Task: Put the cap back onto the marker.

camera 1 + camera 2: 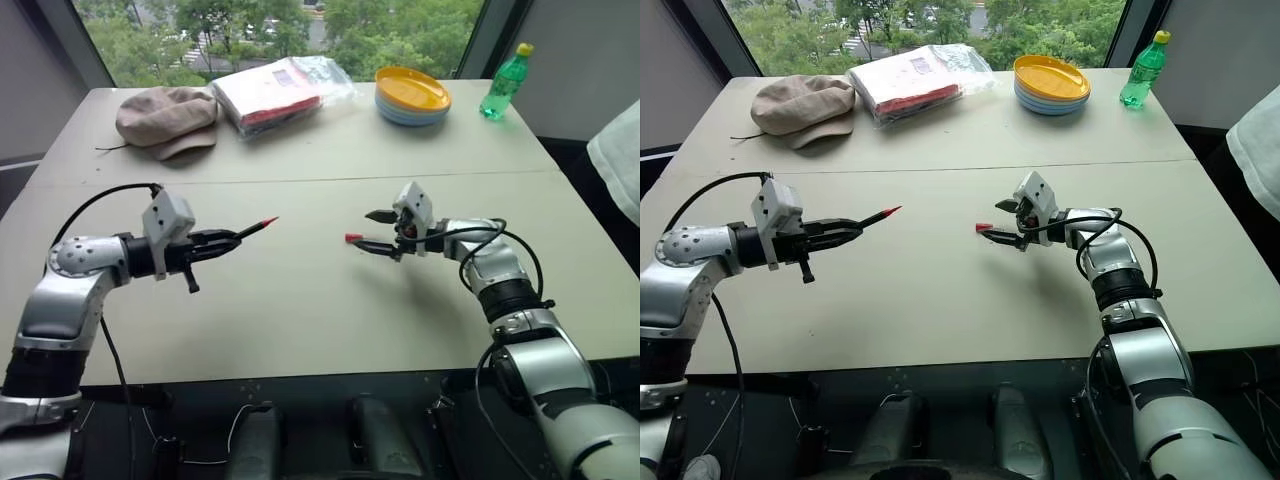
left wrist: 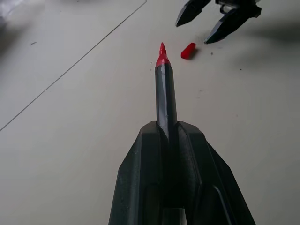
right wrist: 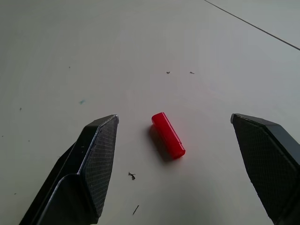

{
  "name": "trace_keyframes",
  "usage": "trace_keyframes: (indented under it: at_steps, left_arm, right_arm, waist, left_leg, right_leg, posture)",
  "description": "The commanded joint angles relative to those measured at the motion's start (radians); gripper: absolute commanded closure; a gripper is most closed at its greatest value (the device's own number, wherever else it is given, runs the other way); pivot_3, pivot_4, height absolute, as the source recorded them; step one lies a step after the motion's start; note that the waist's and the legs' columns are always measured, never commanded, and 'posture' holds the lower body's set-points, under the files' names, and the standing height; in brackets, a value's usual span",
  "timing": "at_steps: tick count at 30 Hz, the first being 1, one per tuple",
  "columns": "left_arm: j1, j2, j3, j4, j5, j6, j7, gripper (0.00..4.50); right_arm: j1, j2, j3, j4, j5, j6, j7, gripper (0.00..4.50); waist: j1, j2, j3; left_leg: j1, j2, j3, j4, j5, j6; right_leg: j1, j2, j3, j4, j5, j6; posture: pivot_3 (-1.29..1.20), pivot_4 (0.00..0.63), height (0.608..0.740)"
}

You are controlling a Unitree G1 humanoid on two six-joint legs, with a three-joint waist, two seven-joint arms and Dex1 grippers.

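My left gripper (image 1: 222,238) is shut on the marker (image 1: 255,228), a dark barrel held above the table (image 1: 300,320) with its bare red tip pointing toward the right arm. In the left wrist view the marker (image 2: 165,89) sticks out from between the shut fingers (image 2: 140,178). The cap (image 1: 353,238), a small red cylinder, lies on its side on the table. My right gripper (image 1: 372,230) hovers just over the cap, open. The right wrist view shows the cap (image 3: 168,135) on the table between the two spread fingers (image 3: 96,159), touching neither.
At the back of the table lie a beige hat (image 1: 165,118), a plastic-wrapped red and white packet (image 1: 270,92), a stack of plates with a yellow one on top (image 1: 412,95) and a green bottle (image 1: 505,82). White cloth (image 1: 620,160) hangs at the right edge.
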Motion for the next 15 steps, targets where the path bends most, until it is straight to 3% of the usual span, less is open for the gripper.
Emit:
trace_keyframes:
  at_steps: [1,15]
  left_arm:
    - [0.007,0.033,0.036,-0.041,-0.021,0.011,-0.007,4.47]
    - [0.005,0.069,0.038,-0.052,-0.032,0.015,-0.013,4.47]
  right_arm:
    - [-0.039,0.017,-0.001,0.066,-0.023,-0.063,0.015,0.52]
    - [-0.087,0.073,-0.015,0.235,-0.073,-0.146,0.017,0.52]
  waist:
    - [0.0,0.0,0.0]
    - [-0.023,0.0,0.0]
  left_leg:
    - [0.0,0.0,0.0,0.0,0.0,0.0]
    - [0.0,0.0,0.0,0.0,0.0,0.0]
  right_leg:
    - [0.0,0.0,0.0,0.0,0.0,0.0]
    - [0.0,0.0,0.0,0.001,0.0,0.0]
  posture:
    - [0.0,0.15,0.74]
    - [0.0,0.15,0.74]
